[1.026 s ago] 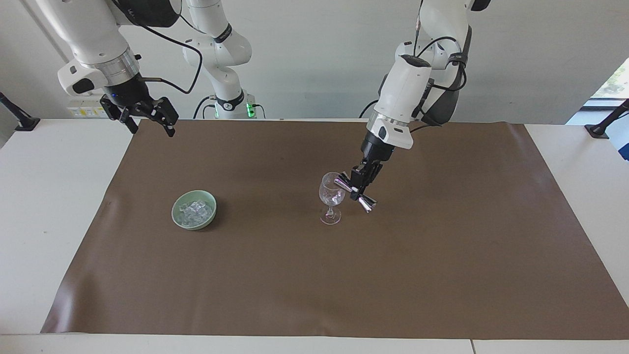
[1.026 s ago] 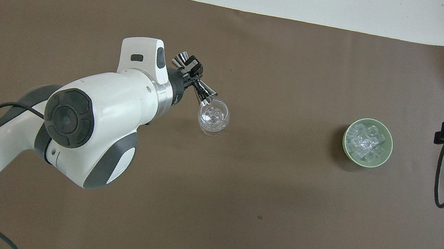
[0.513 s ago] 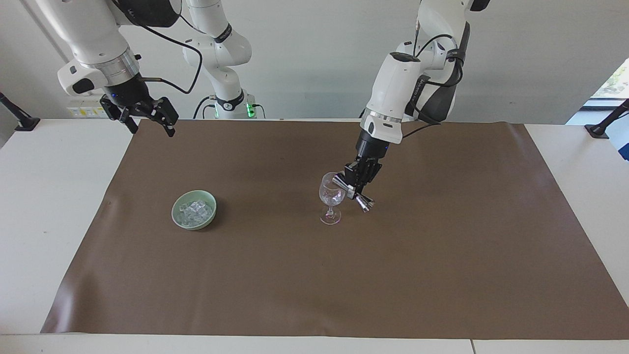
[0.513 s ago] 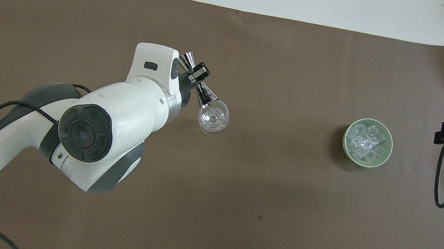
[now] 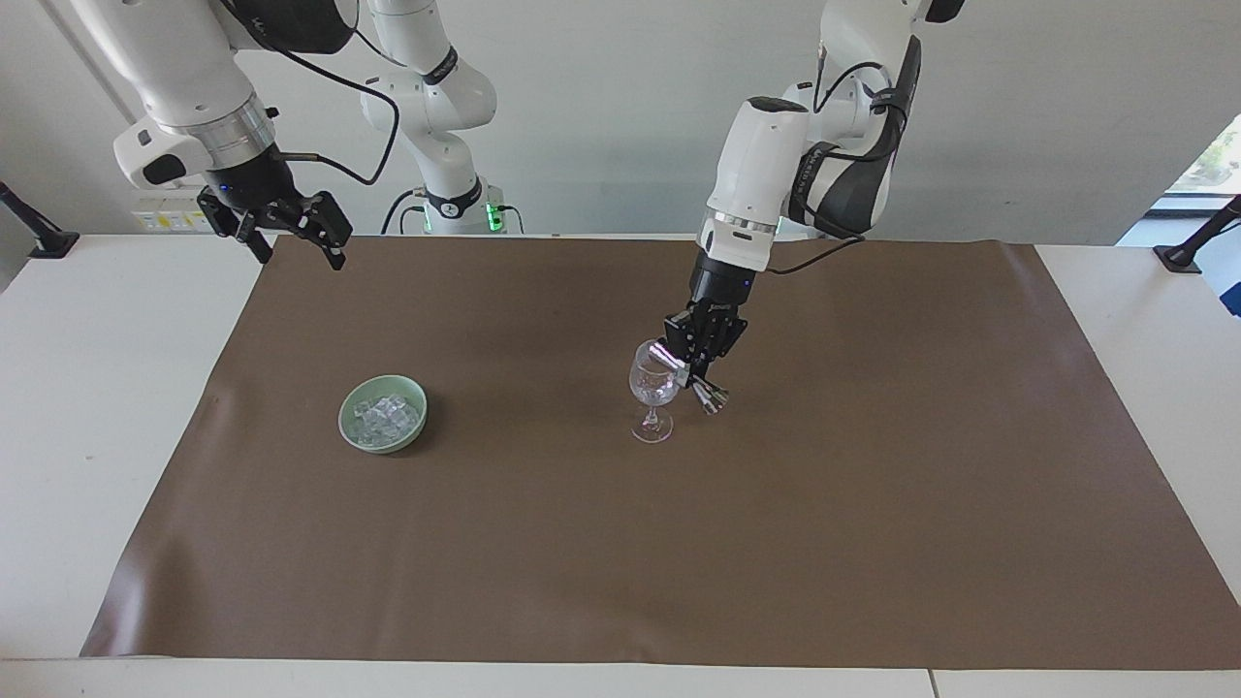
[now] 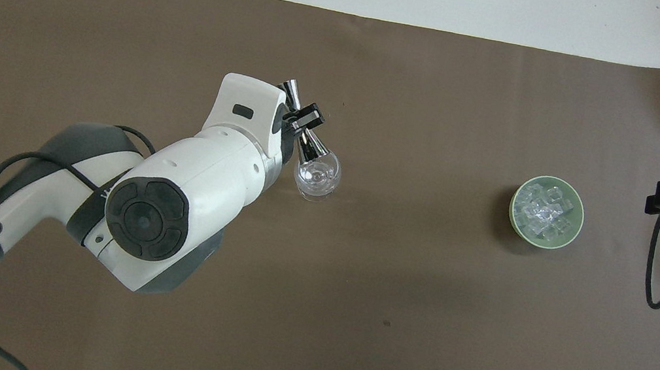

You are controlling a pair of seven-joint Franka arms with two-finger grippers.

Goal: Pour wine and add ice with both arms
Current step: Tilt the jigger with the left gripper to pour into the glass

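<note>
A clear stemmed wine glass (image 5: pixel 652 390) (image 6: pixel 318 178) stands upright on the middle of the brown mat. My left gripper (image 5: pixel 695 368) (image 6: pixel 303 120) is shut on a shiny metal jigger (image 5: pixel 711 396) (image 6: pixel 307 148) at its waist. The jigger is tilted, with its one mouth over the glass's rim. I cannot make out any wine. The ice (image 5: pixel 385 415) (image 6: pixel 543 211) is heaped in a pale green bowl (image 5: pixel 342 419) (image 6: pixel 513 209) toward the right arm's end. My right gripper (image 5: pixel 299 254) hangs open and waits above the mat's edge by its own base.
The brown mat (image 5: pixel 776 543) (image 6: pixel 391 300) covers most of the white table (image 5: pixel 87 407). The left arm's big white elbow (image 6: pixel 166 218) hangs over the mat next to the glass. A black cable (image 6: pixel 655 263) loops below the right wrist.
The left arm's wrist has swung toward the right arm's end and stands more upright. The jigger has turned with it and sits closer against the glass's rim. The right arm has not moved.
</note>
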